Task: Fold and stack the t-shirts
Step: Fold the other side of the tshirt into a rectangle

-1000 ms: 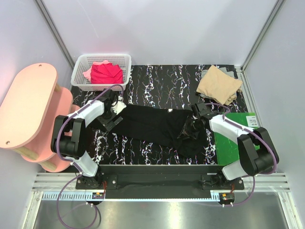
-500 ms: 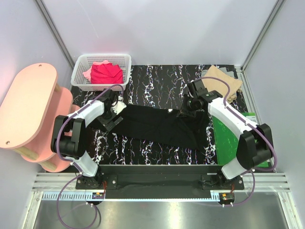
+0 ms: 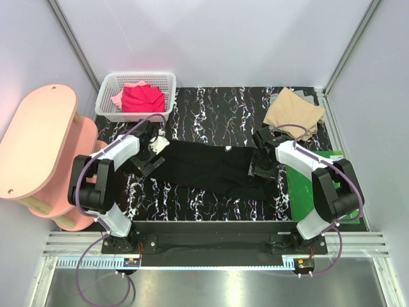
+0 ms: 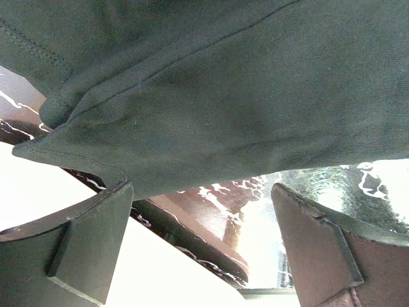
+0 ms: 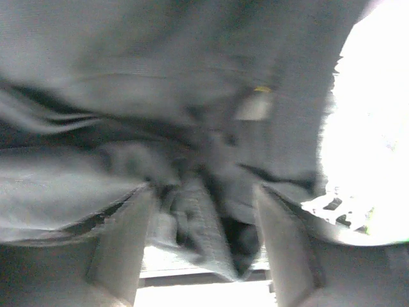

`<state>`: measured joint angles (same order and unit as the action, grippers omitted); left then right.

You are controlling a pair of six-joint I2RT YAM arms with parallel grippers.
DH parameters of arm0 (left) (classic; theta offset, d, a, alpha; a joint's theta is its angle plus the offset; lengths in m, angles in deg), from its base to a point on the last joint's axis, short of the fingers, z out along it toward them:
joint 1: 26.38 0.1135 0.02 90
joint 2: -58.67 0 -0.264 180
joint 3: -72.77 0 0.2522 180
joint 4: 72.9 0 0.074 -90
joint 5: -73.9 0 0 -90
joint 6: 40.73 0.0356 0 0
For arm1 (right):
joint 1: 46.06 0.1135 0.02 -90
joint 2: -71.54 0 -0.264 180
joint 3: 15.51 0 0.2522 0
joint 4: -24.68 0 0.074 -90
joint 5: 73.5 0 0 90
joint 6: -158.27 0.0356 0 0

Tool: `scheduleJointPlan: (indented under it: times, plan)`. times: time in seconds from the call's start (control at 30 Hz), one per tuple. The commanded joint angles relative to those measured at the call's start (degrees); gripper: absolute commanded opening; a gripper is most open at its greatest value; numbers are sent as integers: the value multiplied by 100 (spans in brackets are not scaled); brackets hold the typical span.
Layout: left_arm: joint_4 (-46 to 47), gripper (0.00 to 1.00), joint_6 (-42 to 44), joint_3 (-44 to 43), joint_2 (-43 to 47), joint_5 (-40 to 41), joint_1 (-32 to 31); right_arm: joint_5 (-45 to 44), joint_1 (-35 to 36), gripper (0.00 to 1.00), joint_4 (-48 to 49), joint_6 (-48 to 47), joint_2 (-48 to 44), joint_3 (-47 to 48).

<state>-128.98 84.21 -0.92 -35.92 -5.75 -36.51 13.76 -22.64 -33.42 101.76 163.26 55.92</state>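
Overhead view alone shows the black t-shirt (image 3: 214,169) stretched across the table (image 3: 211,105) at mid-frame, the tan t-shirt (image 3: 293,114) at upper right and the red t-shirt (image 3: 142,98) in the basket (image 3: 105,102) at upper left. Wrist views show the left gripper (image 4: 204,243) with jaws wide, the black hem at their tips and unclamped. The right gripper (image 5: 201,243) has its jaws parted around bunched black cloth. Half a second ago the right arm was up beside the tan t-shirt and it is now down on the black one, while the left arm is unmoved

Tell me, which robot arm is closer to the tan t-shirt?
Right. The right fingers are over the black t-shirt's end, just in front of the tan t-shirt. The left fingers are at the black t-shirt's other end, near the white basket.
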Motion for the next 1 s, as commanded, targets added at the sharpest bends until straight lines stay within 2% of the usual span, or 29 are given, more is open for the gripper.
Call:
scheduleJointPlan:
  times: [0.0,0.13,0.23,0.33,0.5,0.7,0.83,0.97]
  plan:
    - [102,96,66,-37,204,-7,20,-630,-206,79,-66,8,-269,-89]
    - [102,96,66,-2,204,2,20,-719,-294,80,-58,-150,47,409]
    - [119,96,40,24,239,-7,20,-290,-294,78,4,-229,311,867]
    - [119,96,57,68,283,-15,20,674,-285,76,232,-273,425,1158]
    - [137,96,101,51,283,29,64,705,-294,75,224,-361,513,1440]
    - [137,95,110,24,265,46,90,1601,-285,75,294,-458,926,1248]
    - [137,95,110,33,274,46,90,2188,-285,74,697,-327,961,887]
    - [137,95,83,24,265,28,90,2375,-268,70,760,-458,1277,939]
